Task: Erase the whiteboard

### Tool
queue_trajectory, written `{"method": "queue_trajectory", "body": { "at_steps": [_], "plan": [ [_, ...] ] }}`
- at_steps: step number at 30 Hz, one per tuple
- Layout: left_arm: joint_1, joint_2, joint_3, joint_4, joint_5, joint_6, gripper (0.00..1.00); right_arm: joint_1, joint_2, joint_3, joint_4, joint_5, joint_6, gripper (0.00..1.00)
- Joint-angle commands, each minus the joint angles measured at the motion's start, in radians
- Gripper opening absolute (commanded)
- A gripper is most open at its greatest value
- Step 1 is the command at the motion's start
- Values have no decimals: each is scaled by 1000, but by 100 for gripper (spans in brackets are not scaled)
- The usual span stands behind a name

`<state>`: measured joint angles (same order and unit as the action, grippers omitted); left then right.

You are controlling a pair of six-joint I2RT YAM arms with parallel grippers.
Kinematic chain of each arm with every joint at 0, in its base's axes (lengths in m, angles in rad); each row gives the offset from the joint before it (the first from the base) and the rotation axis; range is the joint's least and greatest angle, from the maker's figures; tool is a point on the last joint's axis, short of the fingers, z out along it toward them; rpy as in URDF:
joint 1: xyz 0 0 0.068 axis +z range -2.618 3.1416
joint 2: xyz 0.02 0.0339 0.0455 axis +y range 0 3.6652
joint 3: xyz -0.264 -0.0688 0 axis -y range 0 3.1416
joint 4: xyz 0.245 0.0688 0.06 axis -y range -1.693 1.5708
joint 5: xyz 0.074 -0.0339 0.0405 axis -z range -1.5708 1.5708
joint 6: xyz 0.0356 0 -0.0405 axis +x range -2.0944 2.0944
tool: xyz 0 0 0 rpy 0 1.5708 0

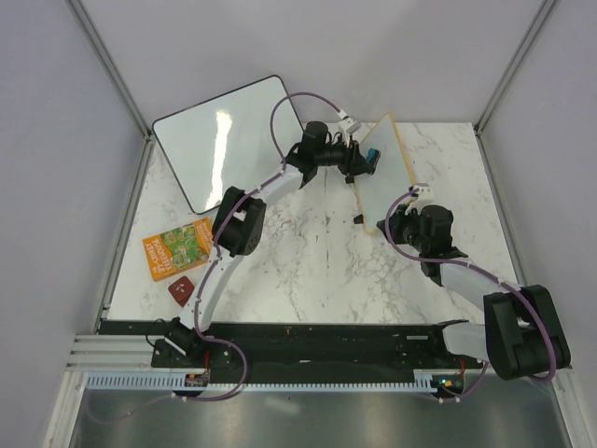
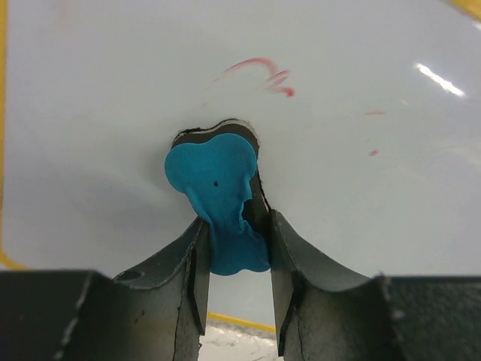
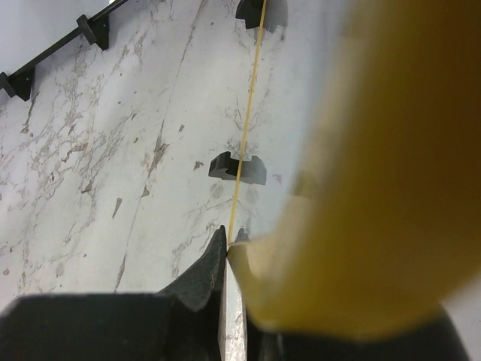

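Standing roughly upright on black clip feet toward the back right of the marble desk, the whiteboard shows its face in the top external view and in the left wrist view, where it is cropped at the edges. A blurred yellow mass, too close to resolve, fills half the right wrist view. The right end effector is clamped on the board's thin edge. The left end effector grips a blue eraser held against the board. The red marks are smeared strokes that spell nothing legible. Lettering on an orange booklet is too small to read.
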<state>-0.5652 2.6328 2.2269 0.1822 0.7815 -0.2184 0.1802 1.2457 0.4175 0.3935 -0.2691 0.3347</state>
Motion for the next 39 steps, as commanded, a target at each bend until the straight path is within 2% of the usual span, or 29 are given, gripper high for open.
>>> {"method": "queue_trajectory", "body": {
  "at_steps": [1,12,14,21,27,30,33,39],
  "plan": [
    [-76,-117,2,88,99,42,2,18,24,9,-85,-56,-33,0],
    [-78,-135,42,152,66,2,2,16,24,9,-84,-56,-29,0],
    [-78,-129,66,65,24,20,2,16,23,7,-85,-53,-31,0],
    [-73,-85,97,-90,-137,56,2,16,20,7,-84,-51,-29,0],
    [-58,-25,135,-217,-203,37,2,18,20,6,-84,-50,-26,0],
    [-41,-13,139,-265,-226,7,2,18,20,7,-85,-47,-28,0],
    [-15,0,143,-268,-212,-83,2,18,15,6,-85,-47,-29,0],
    [13,13,146,-267,-188,-150,2,18,15,6,-85,-47,-26,0]
  ]
}}
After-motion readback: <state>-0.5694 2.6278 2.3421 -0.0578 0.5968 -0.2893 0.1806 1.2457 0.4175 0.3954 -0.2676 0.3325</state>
